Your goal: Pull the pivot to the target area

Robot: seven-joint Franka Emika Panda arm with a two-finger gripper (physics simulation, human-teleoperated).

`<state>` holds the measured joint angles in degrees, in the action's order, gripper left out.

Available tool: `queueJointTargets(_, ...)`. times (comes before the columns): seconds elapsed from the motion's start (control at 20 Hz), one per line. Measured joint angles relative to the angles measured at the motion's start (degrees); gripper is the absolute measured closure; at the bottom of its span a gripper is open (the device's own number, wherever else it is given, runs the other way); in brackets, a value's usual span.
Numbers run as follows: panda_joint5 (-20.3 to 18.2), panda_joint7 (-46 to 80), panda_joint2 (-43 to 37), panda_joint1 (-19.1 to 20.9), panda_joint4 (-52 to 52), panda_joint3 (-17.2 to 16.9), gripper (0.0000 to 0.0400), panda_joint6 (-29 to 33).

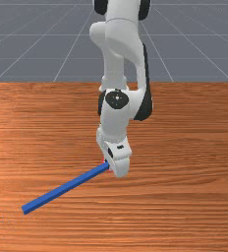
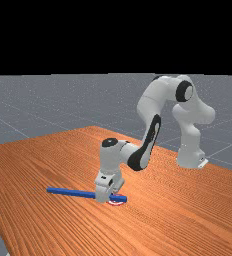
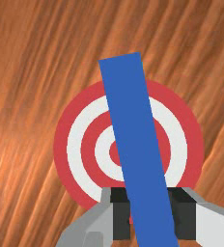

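My gripper (image 1: 118, 162) is low over the table in the front view; in the far view, the hand (image 2: 104, 192) straddles a long blue bar (image 2: 73, 192). From the hand, the bar (image 1: 64, 188) runs toward the front view's lower left. In the wrist view the gripper (image 3: 152, 213) has a finger against each side of the bar (image 3: 132, 120), near one end, and is shut on it. That end lies across the round red-and-white target (image 3: 74, 150), covering part of its middle. The target's edge (image 2: 116, 203) peeks out beneath the bar in the far view.
The wooden table (image 1: 185, 197) extends around the bar and hand. Its far edge runs behind the hand in the front view, and the arm's base (image 2: 190, 157) stands at the far view's right.
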<state>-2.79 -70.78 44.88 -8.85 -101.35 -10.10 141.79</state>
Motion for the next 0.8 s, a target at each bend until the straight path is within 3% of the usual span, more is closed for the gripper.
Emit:
queueJointTargets(0.1,-0.3,3.2,0.1,-2.1,0.4,0.0,0.0291,-0.6)
queueJointTargets(0.3,3.1,-2.4,0.1,-4.5,0.7,1.8,0.0304,-0.2)
queueJointTargets(0.6,2.9,3.7,1.6,-9.7,4.0,2.6,0.0304,-2.6)
queueJointTargets(0.65,2.4,0.0,1.3,-8.5,3.6,4.5,0.0304,-1.6)
queueJointTargets(0.8,2.9,0.2,6.1,-8.6,13.0,4.1,0.0304,-6.5)
